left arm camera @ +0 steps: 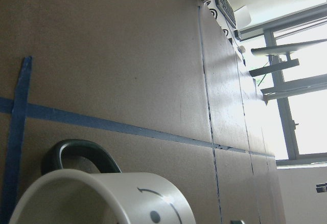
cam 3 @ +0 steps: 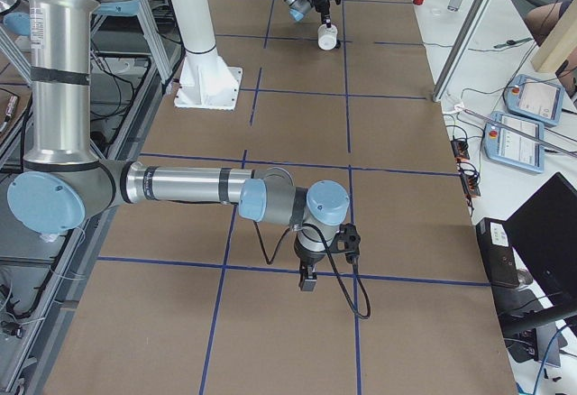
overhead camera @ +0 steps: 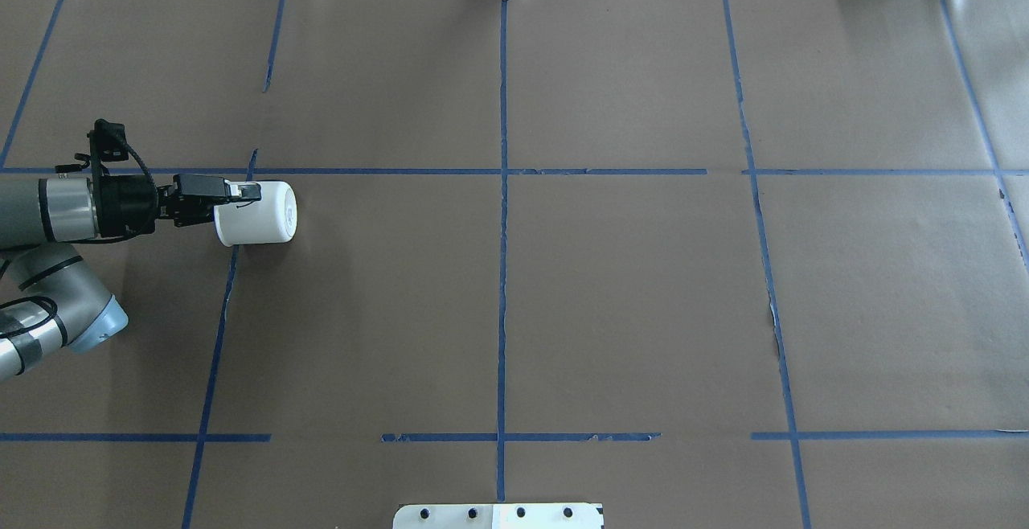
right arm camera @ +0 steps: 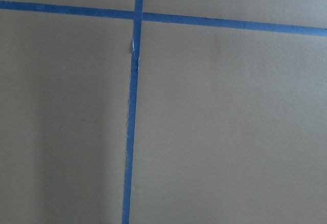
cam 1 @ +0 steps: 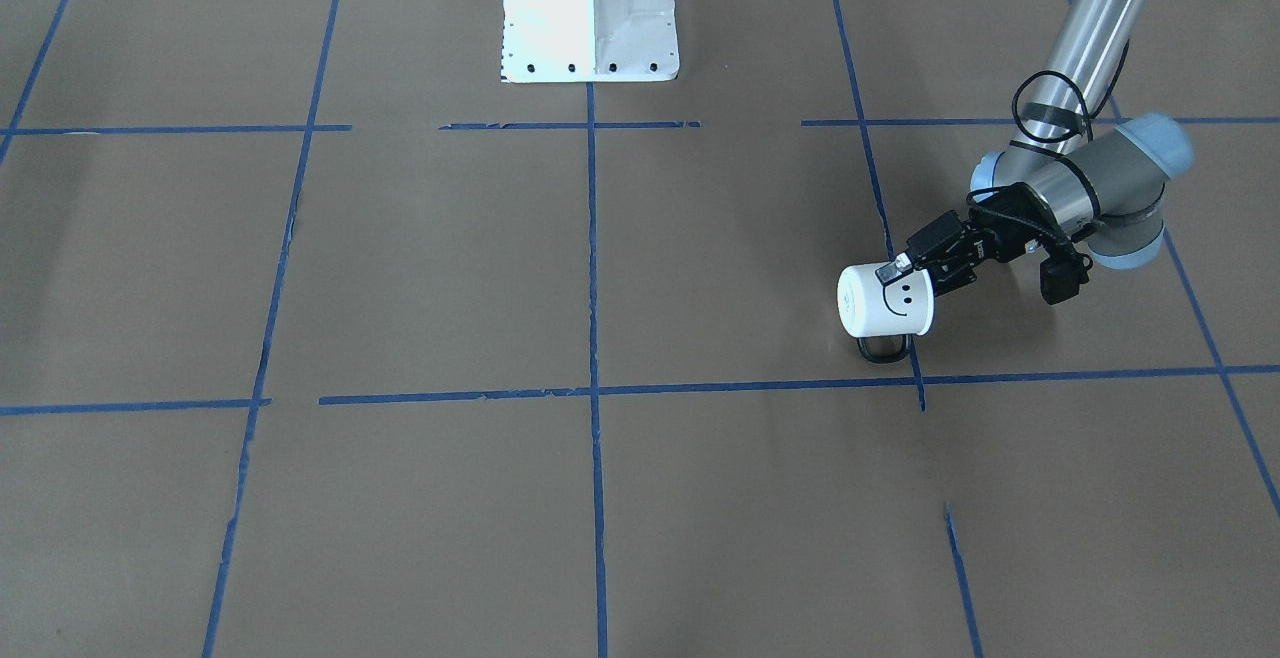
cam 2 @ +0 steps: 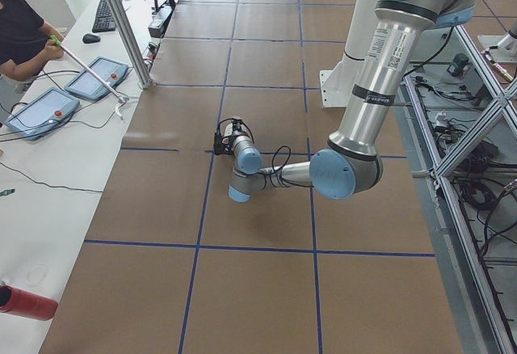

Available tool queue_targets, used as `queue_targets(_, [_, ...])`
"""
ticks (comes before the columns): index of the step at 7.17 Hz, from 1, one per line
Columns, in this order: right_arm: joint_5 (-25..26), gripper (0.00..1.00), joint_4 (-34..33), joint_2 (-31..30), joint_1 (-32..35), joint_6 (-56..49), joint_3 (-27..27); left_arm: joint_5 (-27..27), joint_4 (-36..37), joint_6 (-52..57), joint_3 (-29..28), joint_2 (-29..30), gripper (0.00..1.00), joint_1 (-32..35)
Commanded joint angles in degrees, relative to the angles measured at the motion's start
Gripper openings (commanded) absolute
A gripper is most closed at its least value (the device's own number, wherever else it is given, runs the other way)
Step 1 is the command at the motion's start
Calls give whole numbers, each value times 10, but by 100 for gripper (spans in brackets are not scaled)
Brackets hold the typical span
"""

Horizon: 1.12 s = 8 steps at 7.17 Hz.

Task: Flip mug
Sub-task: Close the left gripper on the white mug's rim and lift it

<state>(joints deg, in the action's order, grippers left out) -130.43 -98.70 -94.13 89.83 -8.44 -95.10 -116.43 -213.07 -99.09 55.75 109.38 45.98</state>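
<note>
Blue tape lines [right arm camera: 132, 111] cross near the top of brown paper [right arm camera: 230, 132]

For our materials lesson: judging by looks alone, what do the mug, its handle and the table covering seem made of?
The mug looks like glazed ceramic, possibly enamel: smooth white with a soft sheen. Its handle seems the same, glossy black. The table covering looks like matte brown paper, flat and shineless.

no legible text, black smiley face [cam 1: 903, 300] on mug [cam 1: 868, 306]
</note>
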Motion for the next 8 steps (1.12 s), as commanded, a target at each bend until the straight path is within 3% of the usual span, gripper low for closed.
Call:
queue_targets(1, [0, 100, 0, 0, 0, 0, 0, 1, -7, 0, 2, -4, 0, -1])
queue_targets(6, [0, 100, 0, 0, 0, 0, -1, 29, -7, -59, 83, -18, 0, -1])
queue_targets(7, [0, 100, 0, 0, 0, 0, -1, 58, 79, -62, 120, -8, 0, -9])
queue_targets(8, [0, 100, 0, 0, 0, 0, -1, 61, 214, -62, 191, -4, 0, -15])
